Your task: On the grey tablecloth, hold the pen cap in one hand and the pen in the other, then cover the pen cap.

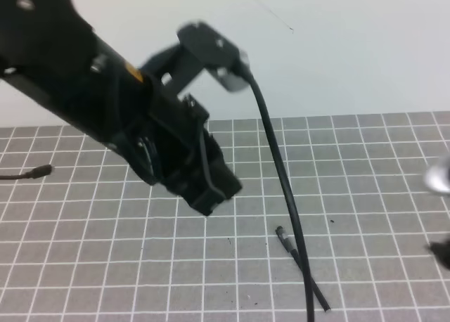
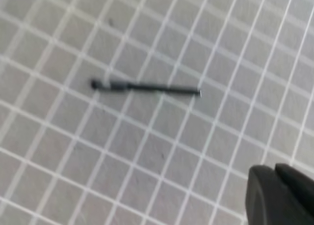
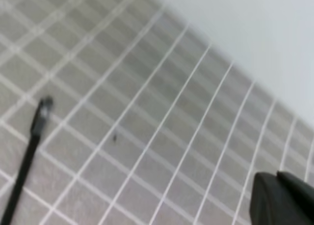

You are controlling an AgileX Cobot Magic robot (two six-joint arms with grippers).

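The pen [image 1: 302, 273] lay flat on the grey cloth [image 1: 365, 195], low in the high view and right of centre, its thicker end toward the middle of the table and its thin end toward the near edge; a black cable [image 1: 281, 181] hanging from the left arm crossed over it there. The left wrist view showed the pen [image 2: 144, 88] whole and untouched, with only the dark tip of the left gripper [image 2: 279, 193] at the lower right corner, its jaws pressed together on nothing and well apart from the pen. The right wrist view caught the pen's thicker end [image 3: 41, 114] at the left edge; the right gripper [image 3: 282, 198] showed only as a dark corner, and whether it stood open or closed could not be told. No separate cap could be made out in any view; a small dark object [image 1: 31, 172] at the far left edge was too blurred to name.

Judged from this, neither piece was yet in hand. The cable could snag or drag the pen if the left arm swung low; the pen, thin and round, could roll away from a closing jaw; a closed left claw descending would only push it; blur in both wrist views made aiming uncertain.
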